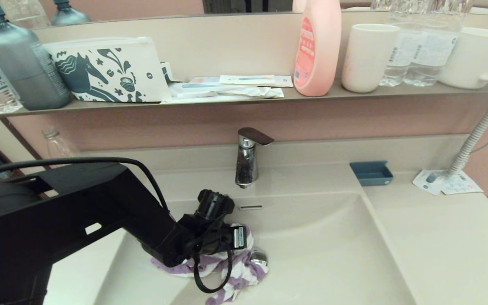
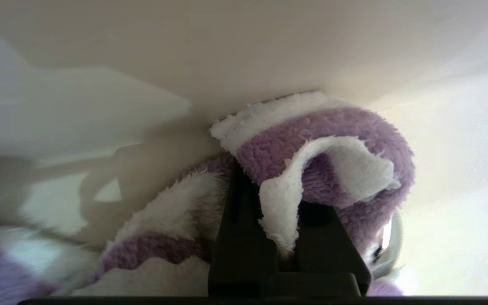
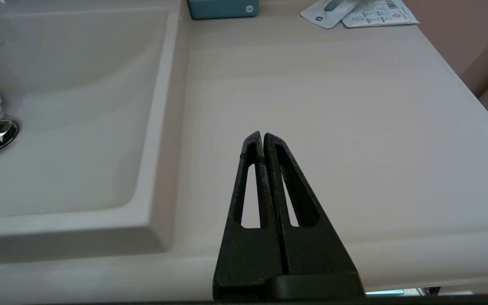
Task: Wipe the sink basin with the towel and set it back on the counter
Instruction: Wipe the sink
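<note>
left gripper [image 2: 286, 237]: clamped on towel [image 1: 244, 267], low centre of head view, down in basin [image 1: 333, 254] | towel: bunched on basin floor, touching drain plug [image 1: 259, 257] | right gripper [image 3: 263, 146]: fingers pressed together, holding nothing, over counter [image 3: 333, 106] beside basin's edge | faucet [image 1: 246, 159]: above towel

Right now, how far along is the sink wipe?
Done: the left gripper is shut on the towel and has it down in the sink basin, beside the drain plug. In hand: wiping. Left: setting the towel on the counter, above which the right gripper is parked, shut and empty.
</note>
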### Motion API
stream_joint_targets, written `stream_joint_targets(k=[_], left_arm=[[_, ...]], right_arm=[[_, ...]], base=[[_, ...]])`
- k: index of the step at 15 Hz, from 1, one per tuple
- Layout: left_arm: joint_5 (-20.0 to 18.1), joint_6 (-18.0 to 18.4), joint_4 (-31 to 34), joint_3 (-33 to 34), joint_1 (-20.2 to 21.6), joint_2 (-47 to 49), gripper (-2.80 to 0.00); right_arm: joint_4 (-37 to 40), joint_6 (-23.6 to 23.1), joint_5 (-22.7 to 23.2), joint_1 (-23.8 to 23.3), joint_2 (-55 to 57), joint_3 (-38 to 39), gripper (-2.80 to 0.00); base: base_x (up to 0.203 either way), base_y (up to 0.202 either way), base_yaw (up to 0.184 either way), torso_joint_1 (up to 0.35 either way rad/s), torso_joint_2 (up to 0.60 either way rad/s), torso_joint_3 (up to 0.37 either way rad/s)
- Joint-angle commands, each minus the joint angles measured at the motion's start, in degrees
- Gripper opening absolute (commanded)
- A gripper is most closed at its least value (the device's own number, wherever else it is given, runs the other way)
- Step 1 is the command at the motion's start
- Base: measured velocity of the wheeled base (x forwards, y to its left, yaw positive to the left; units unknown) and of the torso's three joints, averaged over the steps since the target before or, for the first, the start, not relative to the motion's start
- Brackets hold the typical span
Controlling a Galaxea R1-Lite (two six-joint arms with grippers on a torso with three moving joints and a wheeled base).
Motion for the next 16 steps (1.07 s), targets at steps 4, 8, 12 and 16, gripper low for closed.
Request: stream_joint_targets(k=[4,8,12,16], left_arm=[[1.8,-2.2,0.5,-4.4,-4.8,2.1,-2.80],[4.5,-6.7,7.5,-12.3,-9.7,3.5,-2.80],[7.1,-9.0,10.0,-16.6,-13.2,7.2,-2.80],[7.5,-10.0,14.5,-22.8,-15.5,8.4,-2.80]], right_arm=[[0.0,0.0,0.0,0.0,0.0,0.0,-2.80],[0.0,0.0,0.0,0.0,0.0,0.0,-2.80],[0.0,0.0,0.0,0.0,0.0,0.0,-2.80],[0.0,0.0,0.0,0.0,0.0,0.0,-2.80]], base=[[0.000,0.000,0.000,0.000,0.00,0.000],[0.000,0.000,0.000,0.000,0.00,0.000],[0.000,0.000,0.000,0.000,0.00,0.000],[0.000,0.000,0.000,0.000,0.00,0.000]])
